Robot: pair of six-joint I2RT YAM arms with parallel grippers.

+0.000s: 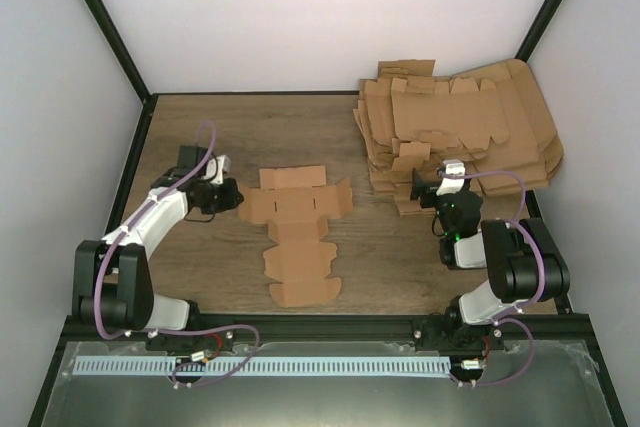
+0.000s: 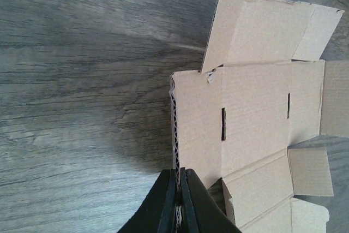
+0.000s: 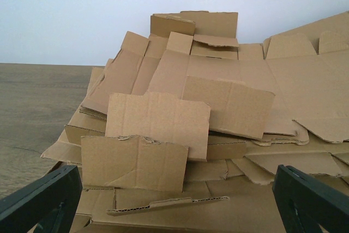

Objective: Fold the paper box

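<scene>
- Pinching item: left pincer (image 2: 179, 181), clenched on the paper box (image 2: 245, 118). Its two dark fingers (image 2: 202, 211) are pressed together on the sheet's corrugated edge, and the fluting shows between them.
- Paper box: one brown die-cut sheet, unfolded, spreading away from the left pincer's tips. In the wrist view two narrow slots are cut in the panel just past the fingers. A larger flap stands beyond that panel, and smaller tabs lie off to the side.
- Same sheet, overhead view (image 1: 298, 215): a cross-like outline held up off the table (image 1: 200, 137) at its left edge. It sits between the two pincers, its nearest edge at the left pincer (image 1: 232, 194) and well apart from the right one.
- Right pincer (image 1: 428, 187): released, jaws standing wide. In the wrist view (image 3: 174, 173) one dark finger (image 3: 38, 200) sits at each lower corner of the frame.
- Pile of flat sheets (image 3: 191, 107): many brown die-cut blanks, loosely overlapped and skewed, directly ahead of the right pincer. The nearest sheets reach in between its spread fingers. Whether either finger touches cardboard cannot be told.
- Same pile, overhead view (image 1: 460, 127): heaped just beyond the right pincer's tips, well apart from the left pincer and separate from the paper box.
- Table: wood-grain surface under both pincers, the paper box and the pile.
</scene>
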